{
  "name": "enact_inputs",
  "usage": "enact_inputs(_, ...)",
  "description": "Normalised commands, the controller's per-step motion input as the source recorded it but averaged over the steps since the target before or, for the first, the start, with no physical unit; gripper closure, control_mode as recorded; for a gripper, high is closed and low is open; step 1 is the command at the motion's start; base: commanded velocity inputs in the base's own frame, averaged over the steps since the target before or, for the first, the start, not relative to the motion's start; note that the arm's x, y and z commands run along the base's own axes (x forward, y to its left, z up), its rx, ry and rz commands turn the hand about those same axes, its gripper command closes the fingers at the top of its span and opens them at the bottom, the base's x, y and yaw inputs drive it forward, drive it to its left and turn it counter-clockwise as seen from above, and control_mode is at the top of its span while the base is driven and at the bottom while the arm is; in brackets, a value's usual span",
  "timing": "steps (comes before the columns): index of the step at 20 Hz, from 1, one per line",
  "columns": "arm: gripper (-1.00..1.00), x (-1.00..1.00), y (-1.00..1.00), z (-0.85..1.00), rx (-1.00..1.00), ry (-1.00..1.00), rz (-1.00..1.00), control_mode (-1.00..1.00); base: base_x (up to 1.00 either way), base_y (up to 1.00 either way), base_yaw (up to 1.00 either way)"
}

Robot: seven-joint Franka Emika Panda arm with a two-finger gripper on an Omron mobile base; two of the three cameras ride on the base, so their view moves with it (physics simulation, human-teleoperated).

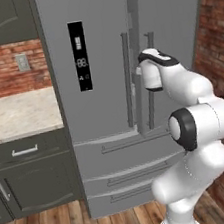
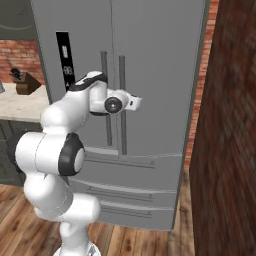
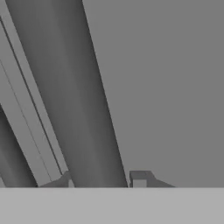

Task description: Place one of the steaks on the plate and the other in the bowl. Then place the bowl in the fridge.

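**Claw at the right-hand fridge door handle**

In the left base view we see the white arm rising from the lower right and bending toward the tall grey fridge [image 1: 99,45]. The wrist reaches in at the long right door handle [image 1: 151,86], and the claw itself is hidden behind the wrist here. Just to the claw's left stands the matching left door handle [image 1: 127,81], and further left the black display panel [image 1: 80,56]. Below the claw run the fridge's lower drawers [image 1: 127,170]. Well off to the left lies a pale counter [image 1: 21,114] against a brick wall [image 1: 7,68].

In the right base view we see the arm rising from the lower left. The claw [image 2: 136,102] points at the fridge door, level with the middle of the two upright handles. The right handle sits just behind the wrist, and the left one beside it. Far to the claw's left, a dark knife block [image 2: 25,84] stands on the counter. To its right, a brick wall fills the edge of the picture.

In the hand view we look along the claw at very close range. The thick grey handle runs up from between the two dark fingertips [image 3: 140,178], one tip on each side of it. The fingers straddle the bar; whether they press on it or stand slightly free we cannot tell.
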Motion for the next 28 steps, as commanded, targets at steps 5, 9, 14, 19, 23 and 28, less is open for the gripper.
enact_inputs(5,1.00,-0.99,-0.63,-0.10,0.00,0.07,-0.03,-1.00,0.00,0.00,0.00)
enact_inputs(9,1.00,-0.92,-0.62,-0.20,0.00,0.12,-0.05,-1.00,0.00,0.00,0.00)
enact_inputs(14,1.00,-0.75,-0.52,-0.20,0.00,0.17,-0.05,-1.00,0.00,0.00,0.00)
enact_inputs(19,1.00,-0.84,-0.54,-0.18,0.00,0.17,-0.05,-1.00,0.00,0.00,0.00)
enact_inputs(23,1.00,-0.92,-0.44,-0.23,0.00,0.13,-0.07,-1.00,0.00,0.00,0.00)
enact_inputs(28,1.00,-0.91,-0.38,-0.19,0.00,0.10,-0.08,-1.00,0.00,0.00,0.00)
